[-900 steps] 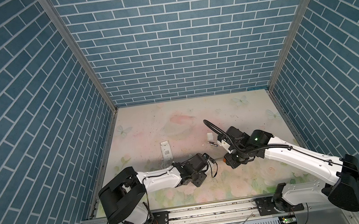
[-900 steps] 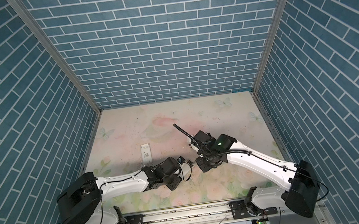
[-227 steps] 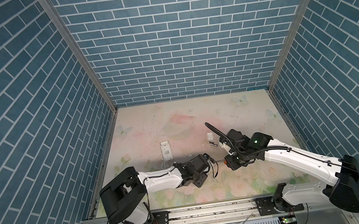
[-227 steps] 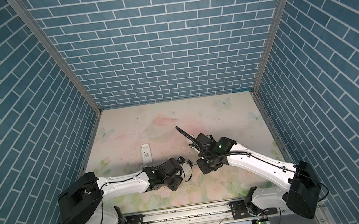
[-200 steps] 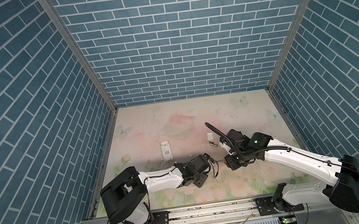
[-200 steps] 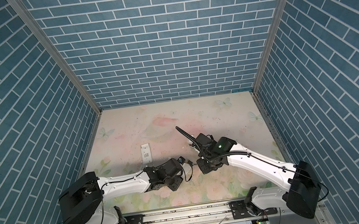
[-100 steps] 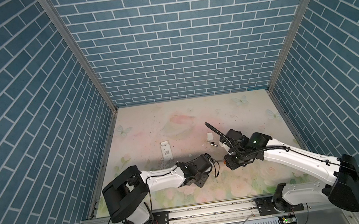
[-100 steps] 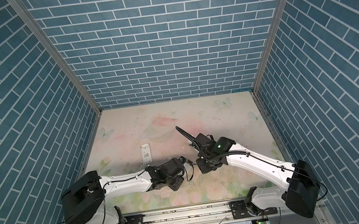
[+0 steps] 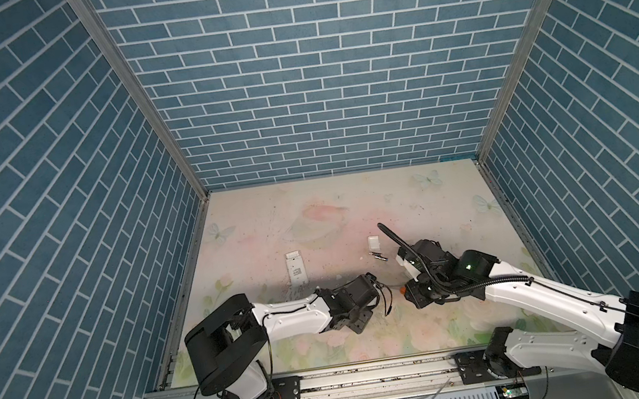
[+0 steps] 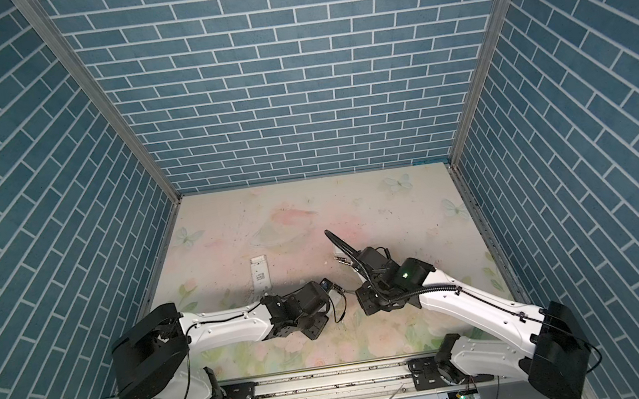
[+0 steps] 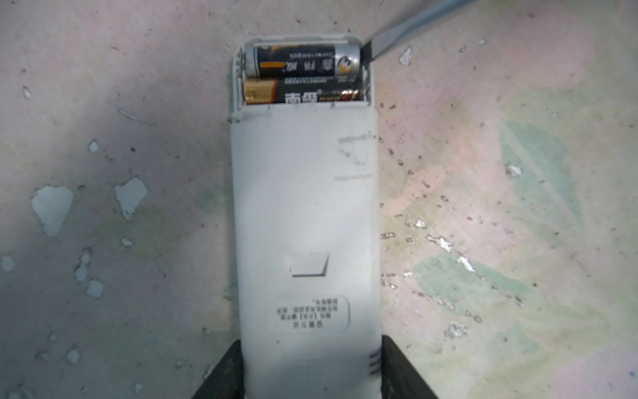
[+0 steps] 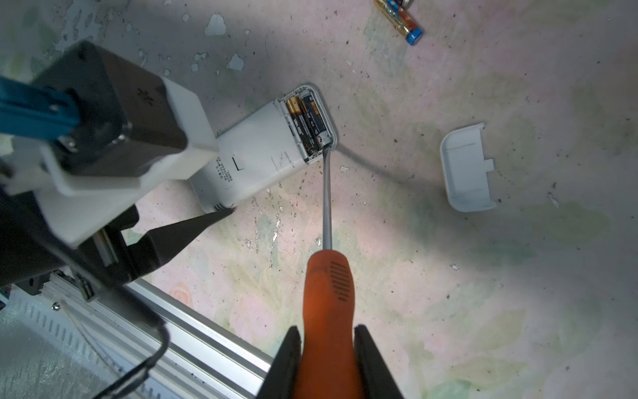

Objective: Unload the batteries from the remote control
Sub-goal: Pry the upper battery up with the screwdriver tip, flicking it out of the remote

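Batteries (image 11: 303, 65): two, seated side by side across the open compartment at one end of remote (image 11: 303, 224); black-and-gold jackets, both fully within the compartment walls. Remote: white, lying back-up on mat (image 9: 312, 218) toward the front edge, between the two arms in both top views. Left gripper (image 11: 310, 376): part-open, clamped on the remote's end opposite the compartment, one finger against each long side. Right gripper (image 12: 328, 362): nearly closed, gripping the orange handle of screwdriver (image 12: 328, 276). Screwdriver tip: touching the metal end of the outer battery at the compartment's corner, shaft slanting in over the remote's side wall. Cover (image 12: 466, 169): detached, resting on mat well apart from remote, clear of both grippers. Loose batteries (image 9: 379, 256): lying on mat farther back than the grippers, apart from remote; count not certain, partly cut off in the right wrist view. Second remote (image 9: 296, 270): white, flat on mat left of centre, behind the left arm, clear of both grippers. Mat: pale floral print, scuffed and chipped around remote.
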Tool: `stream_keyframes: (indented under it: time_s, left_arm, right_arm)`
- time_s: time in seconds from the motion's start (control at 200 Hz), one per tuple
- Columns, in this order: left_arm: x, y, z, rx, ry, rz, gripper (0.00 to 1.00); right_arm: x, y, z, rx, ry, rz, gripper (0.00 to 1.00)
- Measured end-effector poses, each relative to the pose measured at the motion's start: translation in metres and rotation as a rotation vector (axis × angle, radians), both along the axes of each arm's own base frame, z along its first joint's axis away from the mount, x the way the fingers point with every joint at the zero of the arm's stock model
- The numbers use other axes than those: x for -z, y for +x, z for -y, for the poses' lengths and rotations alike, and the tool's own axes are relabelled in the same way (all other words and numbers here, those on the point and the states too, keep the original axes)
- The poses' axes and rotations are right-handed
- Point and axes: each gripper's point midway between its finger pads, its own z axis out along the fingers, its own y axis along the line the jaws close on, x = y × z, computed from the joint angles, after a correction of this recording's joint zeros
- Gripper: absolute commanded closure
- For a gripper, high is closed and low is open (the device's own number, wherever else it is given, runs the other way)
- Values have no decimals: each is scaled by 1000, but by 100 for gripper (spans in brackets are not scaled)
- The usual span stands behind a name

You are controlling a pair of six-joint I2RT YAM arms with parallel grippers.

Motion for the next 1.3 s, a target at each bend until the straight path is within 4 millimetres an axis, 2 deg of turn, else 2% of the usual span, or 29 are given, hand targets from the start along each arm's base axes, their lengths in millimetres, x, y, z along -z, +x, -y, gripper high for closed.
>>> stream_keyframes:
  time_s: [1.295]
  left_arm:
    - [2,4,8,-4,-13,17,95]
  right_arm:
    - [-5,4,0,-1,25,42,100]
